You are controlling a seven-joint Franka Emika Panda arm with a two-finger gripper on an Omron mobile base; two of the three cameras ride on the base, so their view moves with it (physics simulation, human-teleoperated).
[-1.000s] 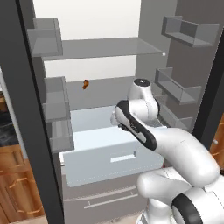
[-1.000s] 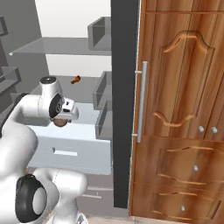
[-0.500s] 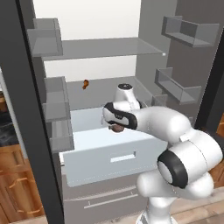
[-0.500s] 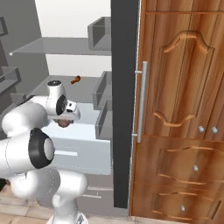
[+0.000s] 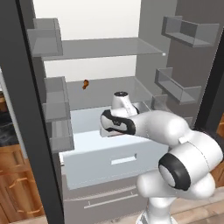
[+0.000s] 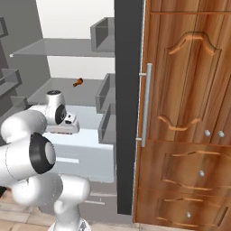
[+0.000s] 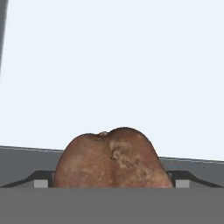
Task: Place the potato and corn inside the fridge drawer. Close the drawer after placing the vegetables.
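Hand view showed the two dark fingertips [image 7: 41, 180] low at the frame's bottom, spread wide, with the potato [image 7: 112, 158] sitting between them and filling the gap; it looked held, its brown skin bulging up at lower centre. Behind it lay the pale floor of the drawer [image 7: 131, 65], taking the upper part of the frame.

In the left base view the gripper [image 5: 114, 131] sat at centre frame, pointing down into the open drawer [image 5: 87, 144], a bit of brown potato [image 5: 114, 132] just visible under the hand. The drawer stood pulled out, its flat front with the slot handle [image 5: 123, 160] below centre. A small orange-brown object [image 5: 85, 84] lay on the shelf [image 5: 105, 89] at upper left of centre; what it was could not be told. Grey door bins [image 5: 179, 89] hung at the right, more at the left.

In the right base view the gripper [image 6: 67, 127] was at centre left over the drawer [image 6: 90, 131], with the same small object [image 6: 78, 82] above it and a wooden cabinet [image 6: 189, 113] filling the right half.
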